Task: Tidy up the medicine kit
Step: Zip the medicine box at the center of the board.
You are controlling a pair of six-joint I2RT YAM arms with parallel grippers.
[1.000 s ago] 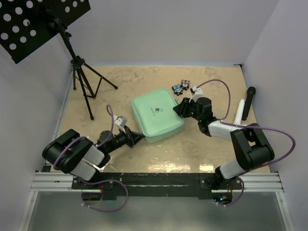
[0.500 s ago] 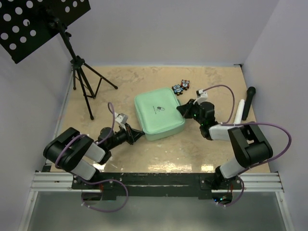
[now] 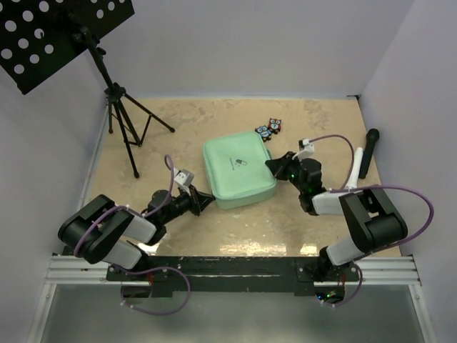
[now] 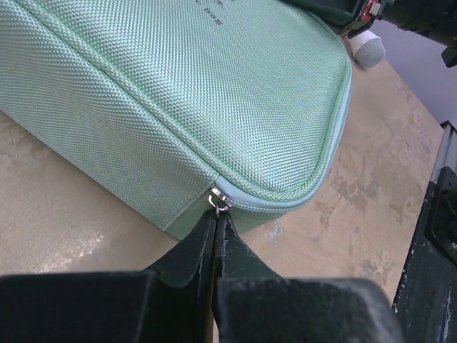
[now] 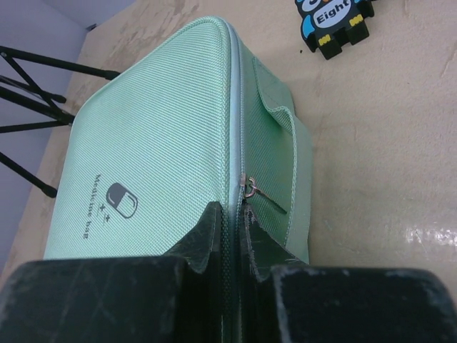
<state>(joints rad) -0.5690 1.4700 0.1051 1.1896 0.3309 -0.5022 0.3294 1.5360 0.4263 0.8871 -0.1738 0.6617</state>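
The medicine kit (image 3: 238,171) slides rightward, still zipped: your left fingers (image 4: 191,249) pinch its corner zip pull (image 4: 218,204), right fingers (image 5: 206,230) sit narrow on the seam.

Black tripod (image 3: 125,121), two owl figures (image 3: 269,129), white tube (image 3: 355,168)

Both arms (image 3: 371,221) are black with white links, looping purple cables (image 3: 431,206) and scuffed black fingers (image 4: 186,250).

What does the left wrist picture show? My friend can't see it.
A closed mint-green medicine kit lies on a beige table, seen from very close. The left gripper, jaws pressed together, appears to pinch the small metal zipper pull at the kit's near corner.
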